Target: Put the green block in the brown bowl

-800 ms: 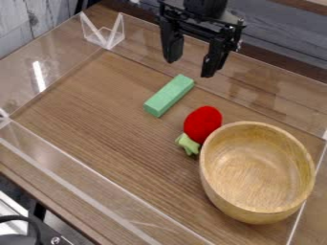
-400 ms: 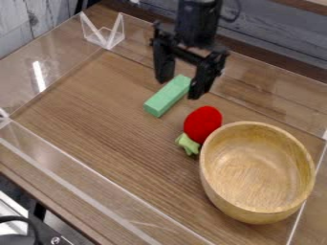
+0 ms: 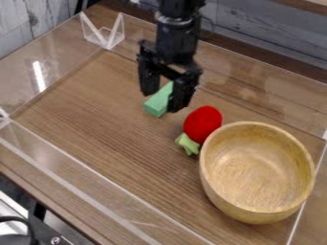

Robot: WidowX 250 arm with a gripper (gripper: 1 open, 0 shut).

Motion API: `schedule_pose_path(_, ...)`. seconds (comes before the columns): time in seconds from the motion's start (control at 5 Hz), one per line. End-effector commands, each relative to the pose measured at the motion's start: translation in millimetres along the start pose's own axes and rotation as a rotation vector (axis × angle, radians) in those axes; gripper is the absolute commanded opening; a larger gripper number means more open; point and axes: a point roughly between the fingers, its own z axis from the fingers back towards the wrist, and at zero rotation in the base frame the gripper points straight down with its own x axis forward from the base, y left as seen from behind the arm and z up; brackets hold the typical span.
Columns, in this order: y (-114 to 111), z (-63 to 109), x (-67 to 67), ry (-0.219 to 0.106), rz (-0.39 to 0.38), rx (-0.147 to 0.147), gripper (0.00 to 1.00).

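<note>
The black robot gripper (image 3: 166, 93) points straight down with its two fingers (image 3: 145, 84) spread wide, one on each side of the flat, light mint-green rectangular block (image 3: 160, 99). The block lies flat on the wood-grain tabletop (image 3: 90, 124) (whether the fingers touch it cannot be told). At about four o'clock from the block sits the round red toy with a small green leaf (image 3: 198, 126), near it but apart. Farther along at four o'clock stands the large round light-brown wooden bowl (image 3: 257, 171), its thick rim just beside the toy, with nothing inside. Clear acrylic walls (image 3: 99, 32) ring the tabletop. No brand, label or writing can be read anywhere.
</note>
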Motion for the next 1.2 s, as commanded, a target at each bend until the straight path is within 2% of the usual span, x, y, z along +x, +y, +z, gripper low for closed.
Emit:
schedule_pose_path(0.0,9.3,-0.8,8.1,-0.047,-0.100,0.009,1.00)
schedule_pose_path(0.6,16.8,-17.1,25.3,-0.127,-0.111,0.016,1.00)
schedule_pose_path(1.0,18.9,-23.0,31.9,-0.144,-0.099,0.010,1.00)
